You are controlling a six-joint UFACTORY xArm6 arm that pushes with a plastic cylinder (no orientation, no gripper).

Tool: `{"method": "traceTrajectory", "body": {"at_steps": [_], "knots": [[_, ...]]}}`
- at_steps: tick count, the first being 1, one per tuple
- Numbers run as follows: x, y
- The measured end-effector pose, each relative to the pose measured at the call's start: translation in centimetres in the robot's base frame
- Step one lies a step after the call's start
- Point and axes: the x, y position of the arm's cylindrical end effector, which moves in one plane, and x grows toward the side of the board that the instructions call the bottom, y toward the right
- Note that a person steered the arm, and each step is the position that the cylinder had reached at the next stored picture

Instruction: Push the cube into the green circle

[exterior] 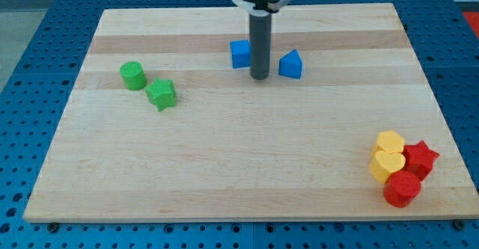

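Note:
A blue cube [239, 54] sits near the view's top centre of the wooden board. A green circle block [132, 75] lies at the view's left, with a green star [162, 94] touching it on its lower right. My tip [260, 77] is just right of the blue cube, close to its lower right side, and between the cube and a blue triangle-like block [291, 65]. The rod hides part of the gap between the two blue blocks.
At the view's bottom right a cluster lies near the board's edge: a yellow hexagon-like block [390, 142], a yellow heart [386, 164], a red star [421, 158] and a red circle block [403, 188]. The board [239, 159] ends at blue perforated surround.

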Motion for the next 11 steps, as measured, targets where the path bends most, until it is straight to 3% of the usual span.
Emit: {"method": "traceTrajectory", "body": {"at_steps": [2,3,8,11], "knots": [[-5.4,-0.7],[-6.1,-2.4],[-4.6,-15.8],[-4.6,-16.4]]}}
